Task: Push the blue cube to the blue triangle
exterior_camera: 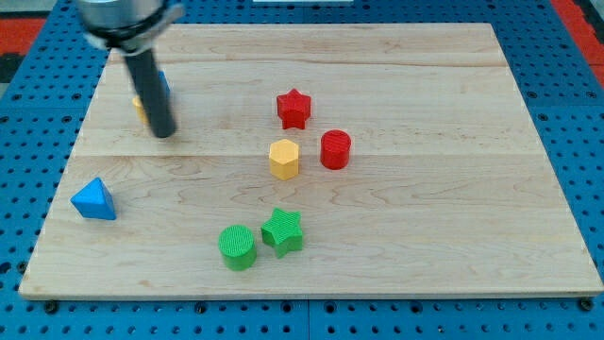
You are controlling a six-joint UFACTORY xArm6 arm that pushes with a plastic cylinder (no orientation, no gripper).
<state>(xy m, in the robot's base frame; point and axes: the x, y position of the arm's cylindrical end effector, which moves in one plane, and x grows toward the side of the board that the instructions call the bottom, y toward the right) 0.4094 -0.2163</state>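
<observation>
**Tip beside the blue cube**

Wooden board (396, 217) on blue pegboard. My tip (164, 133), a bare rod gripping nothing, touches the partly hidden blue cube (162, 83) at ten o'clock. At eight o'clock, well apart, lies the blue triangle (93, 200).

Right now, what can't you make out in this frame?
- Blue cube: mostly hidden behind the rod in the camera view; only a blue sliver shows, shape unclear.
- Yellow block: a scrap shows at the rod's left; shape hidden by the rod.
- My tip: whether it touches either block cannot be told.
- Arm: cut off by the view's top and blurred.
</observation>
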